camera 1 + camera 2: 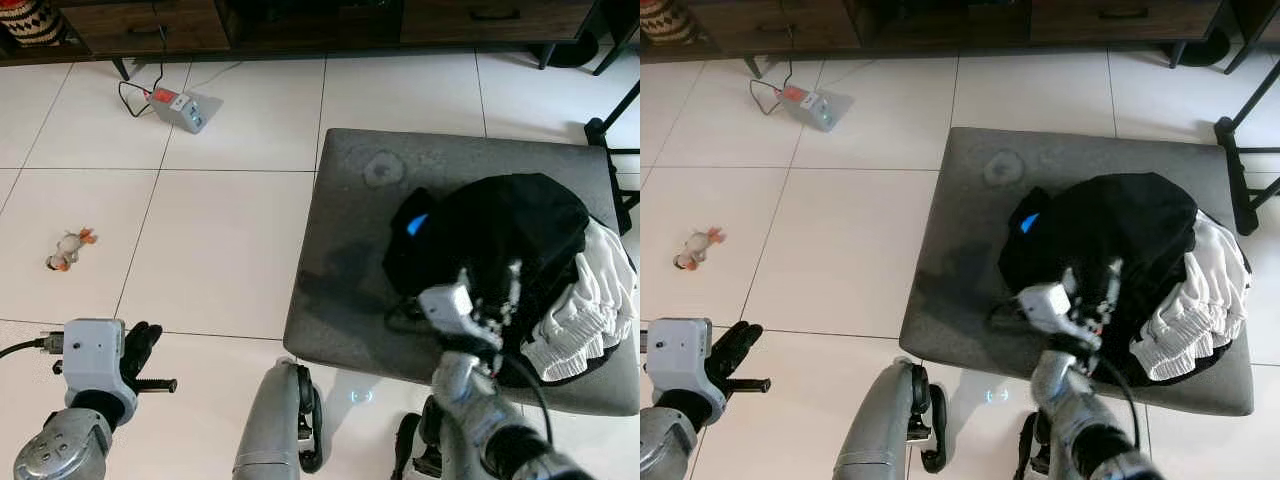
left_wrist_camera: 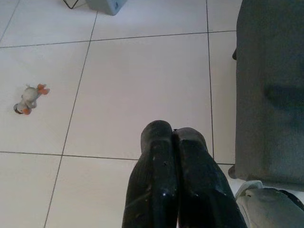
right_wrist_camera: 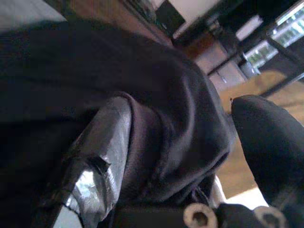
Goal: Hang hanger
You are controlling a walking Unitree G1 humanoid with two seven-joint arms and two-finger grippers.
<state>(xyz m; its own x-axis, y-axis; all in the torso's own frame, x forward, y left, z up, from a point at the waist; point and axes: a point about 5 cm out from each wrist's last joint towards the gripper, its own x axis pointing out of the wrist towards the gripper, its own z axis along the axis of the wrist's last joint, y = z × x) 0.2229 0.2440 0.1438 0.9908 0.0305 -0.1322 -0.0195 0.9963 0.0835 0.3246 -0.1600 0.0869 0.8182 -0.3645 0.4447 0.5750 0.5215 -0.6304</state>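
1. The right tool (image 1: 490, 315) was pressed into the black garment (image 1: 500, 235) heaped on the grey ottoman (image 1: 350, 260); in the right wrist view one taped finger (image 3: 90, 161) lay on one side of a dark fold of fabric (image 3: 180, 142) and the other black finger (image 3: 270, 137) on the far side, so the fingers stood apart with cloth bunched between them.
2. A hanger could not be made out in the pile.
3. Just beside the black garment, on the robot's right, lay a white ruffled garment (image 1: 585, 300), and a small blue patch (image 1: 417, 224) showed on the black cloth.
4. The left tool (image 2: 173, 142) had its two fingers pressed together, holding nothing, above the white tiled floor (image 1: 220, 240).
5. Farther out on the floor lay a small toy (image 1: 68, 250) and a grey box with a cable (image 1: 185, 108), near a dark wooden cabinet (image 1: 150, 25).
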